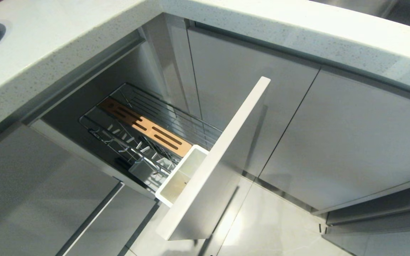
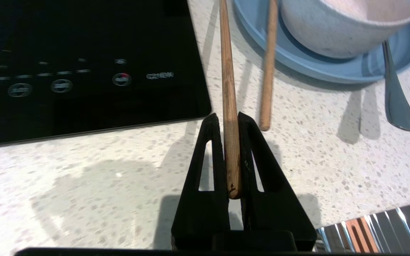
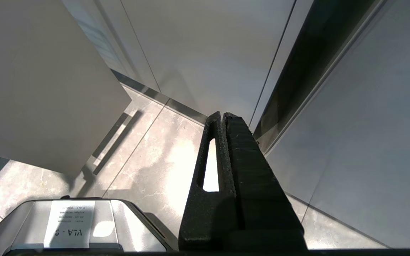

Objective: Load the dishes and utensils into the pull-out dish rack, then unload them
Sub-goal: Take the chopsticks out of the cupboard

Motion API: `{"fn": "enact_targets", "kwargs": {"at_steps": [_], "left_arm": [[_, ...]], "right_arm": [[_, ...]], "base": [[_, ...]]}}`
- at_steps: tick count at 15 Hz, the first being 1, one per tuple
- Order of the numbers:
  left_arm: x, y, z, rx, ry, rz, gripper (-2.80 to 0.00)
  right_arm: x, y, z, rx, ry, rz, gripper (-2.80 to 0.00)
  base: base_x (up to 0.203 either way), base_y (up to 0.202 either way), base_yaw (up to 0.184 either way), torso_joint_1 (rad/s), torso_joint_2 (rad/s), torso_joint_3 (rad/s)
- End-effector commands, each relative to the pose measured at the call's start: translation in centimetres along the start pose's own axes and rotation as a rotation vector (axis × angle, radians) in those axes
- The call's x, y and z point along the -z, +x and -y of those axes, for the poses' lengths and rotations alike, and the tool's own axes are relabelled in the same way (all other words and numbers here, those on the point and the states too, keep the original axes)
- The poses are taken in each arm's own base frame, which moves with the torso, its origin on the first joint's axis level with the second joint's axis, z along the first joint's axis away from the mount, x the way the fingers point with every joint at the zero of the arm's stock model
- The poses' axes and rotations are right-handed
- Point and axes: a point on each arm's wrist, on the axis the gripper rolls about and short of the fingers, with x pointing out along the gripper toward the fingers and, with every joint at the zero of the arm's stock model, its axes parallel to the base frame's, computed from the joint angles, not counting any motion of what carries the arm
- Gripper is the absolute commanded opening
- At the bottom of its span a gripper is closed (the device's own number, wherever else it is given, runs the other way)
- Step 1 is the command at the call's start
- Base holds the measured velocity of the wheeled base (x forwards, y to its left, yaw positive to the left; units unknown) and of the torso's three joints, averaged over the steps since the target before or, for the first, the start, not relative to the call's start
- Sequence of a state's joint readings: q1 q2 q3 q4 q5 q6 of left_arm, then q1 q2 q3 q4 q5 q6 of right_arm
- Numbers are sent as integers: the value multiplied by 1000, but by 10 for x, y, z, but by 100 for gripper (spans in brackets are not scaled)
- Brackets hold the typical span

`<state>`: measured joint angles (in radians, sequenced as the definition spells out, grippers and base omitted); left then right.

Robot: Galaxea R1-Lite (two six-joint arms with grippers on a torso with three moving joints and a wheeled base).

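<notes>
Left wrist view has my left hand (image 2: 230, 149) clenched on 1 chopstick (image 2: 228, 92), its length running up-frame; head view puts the utensil cup (image 1: 182, 174) at lower centre.

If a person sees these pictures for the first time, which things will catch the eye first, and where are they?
First, the left gripper shut on one wooden chopstick above the speckled counter, with the second chopstick resting on the light-blue plate under the white bowl. Next, the pull-out dish rack stands open under the counter's corner, with no dishes visible in it. The right gripper is parked shut near the floor.
</notes>
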<state>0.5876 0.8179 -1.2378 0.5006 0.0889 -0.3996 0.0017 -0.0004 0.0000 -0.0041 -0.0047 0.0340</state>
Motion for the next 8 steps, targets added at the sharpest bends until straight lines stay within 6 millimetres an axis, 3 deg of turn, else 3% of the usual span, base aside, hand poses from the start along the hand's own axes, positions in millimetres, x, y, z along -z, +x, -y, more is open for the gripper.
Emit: {"fn": "enact_targets", "kwargs": {"at_steps": [1, 8], "left_arm": [[3, 12, 1, 21, 1, -31, -280], [-10, 17, 6, 21, -10, 105, -280]], "right_arm": [[0, 0, 0, 0, 1, 3, -280], [0, 0, 0, -1, 1, 3, -280]], "base": [[0, 0, 0, 0, 0, 0], [0, 0, 0, 0, 0, 0]]}}
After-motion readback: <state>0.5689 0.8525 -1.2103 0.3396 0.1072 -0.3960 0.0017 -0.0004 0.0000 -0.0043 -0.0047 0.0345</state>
